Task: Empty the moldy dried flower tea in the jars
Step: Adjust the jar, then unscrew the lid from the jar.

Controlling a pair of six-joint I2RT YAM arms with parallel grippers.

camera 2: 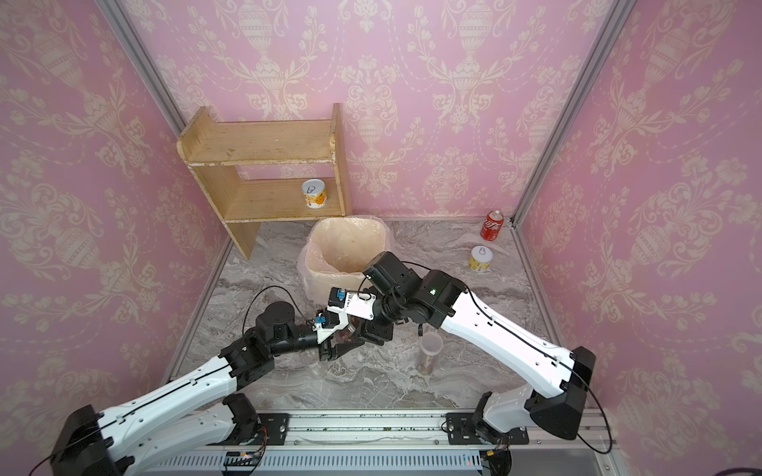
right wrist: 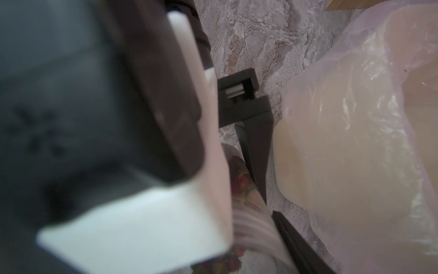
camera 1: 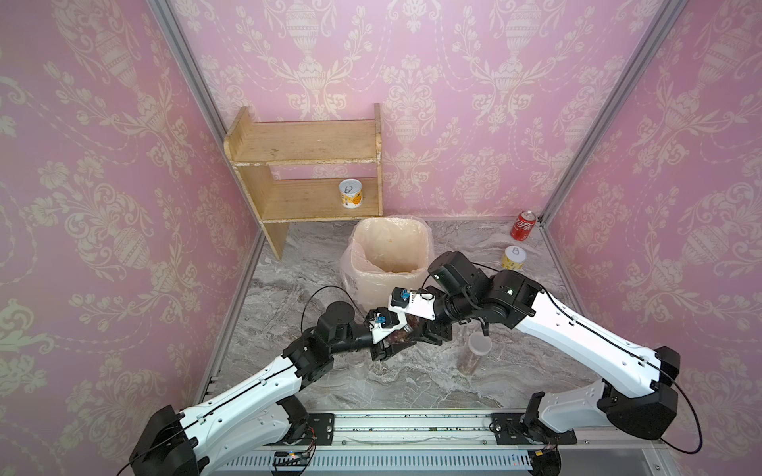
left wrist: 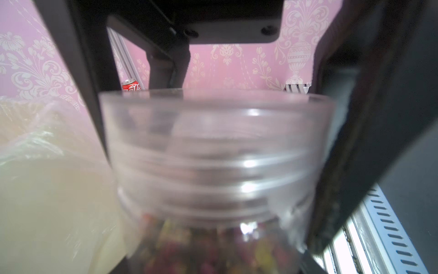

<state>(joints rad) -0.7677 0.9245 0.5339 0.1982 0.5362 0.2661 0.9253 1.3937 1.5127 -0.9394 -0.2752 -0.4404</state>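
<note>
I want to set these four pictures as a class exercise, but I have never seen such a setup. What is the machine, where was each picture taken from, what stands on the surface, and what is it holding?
It is a robot with two arms, each ending in a gripper, a two-fingered clamp. Two pictures look down from overhead, nearly identical. Two come from cameras on the wrists, hence close and blurred. On the marble table stand a lined bin, a shelf holding a tin, a second tin, a red can and a taller jar. The left gripper clamps a lidded jar of dried tea beside the bin. The right gripper meets it there; whether it grips is unclear.
</note>
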